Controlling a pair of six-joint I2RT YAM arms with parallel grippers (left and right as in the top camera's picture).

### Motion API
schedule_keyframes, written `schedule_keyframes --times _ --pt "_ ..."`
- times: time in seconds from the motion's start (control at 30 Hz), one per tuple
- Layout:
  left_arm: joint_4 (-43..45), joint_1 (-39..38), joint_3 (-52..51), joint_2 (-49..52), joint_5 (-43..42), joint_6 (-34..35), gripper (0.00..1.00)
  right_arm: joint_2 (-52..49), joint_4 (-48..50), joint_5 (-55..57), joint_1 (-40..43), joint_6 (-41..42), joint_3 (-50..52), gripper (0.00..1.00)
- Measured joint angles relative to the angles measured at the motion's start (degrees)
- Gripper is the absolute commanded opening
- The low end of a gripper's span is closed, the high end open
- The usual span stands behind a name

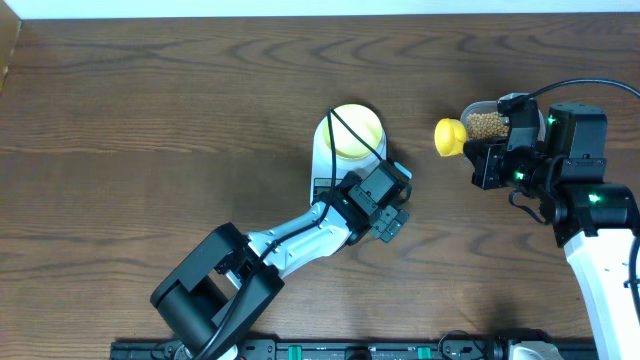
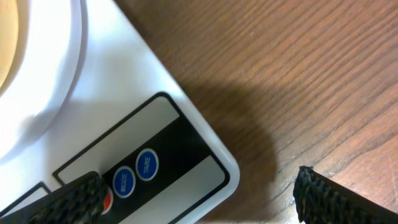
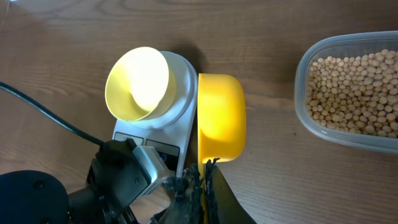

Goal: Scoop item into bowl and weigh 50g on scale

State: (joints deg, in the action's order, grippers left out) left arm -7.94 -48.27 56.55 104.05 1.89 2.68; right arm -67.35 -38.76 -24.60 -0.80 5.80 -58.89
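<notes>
The white scale (image 1: 328,172) stands mid-table with the empty pale-yellow bowl (image 1: 355,130) on its platform. My left gripper (image 1: 388,208) is open at the scale's front edge. In the left wrist view its left finger lies over the button strip of the scale (image 2: 186,143) and its right finger is over bare wood. My right gripper (image 3: 205,180) is shut on the handle of a bright yellow measuring spoon (image 3: 221,118), held on its side between the bowl (image 3: 138,84) and the tub of beans (image 3: 354,87). No beans show in the spoon.
The clear plastic tub (image 1: 487,123) holding the beans sits at the right, partly under my right arm. The left arm's cable crosses over the scale. Bare wooden tabletop lies to the left and far side.
</notes>
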Motion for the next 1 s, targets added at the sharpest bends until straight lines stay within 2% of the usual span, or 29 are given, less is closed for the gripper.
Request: schedule_keyframes --times 1.0 --pt "-1.1 0.1 0.1 0.0 -0.5 -0.2 0.98 0.0 0.0 0.0 0.0 0.0 0.0 0.01"
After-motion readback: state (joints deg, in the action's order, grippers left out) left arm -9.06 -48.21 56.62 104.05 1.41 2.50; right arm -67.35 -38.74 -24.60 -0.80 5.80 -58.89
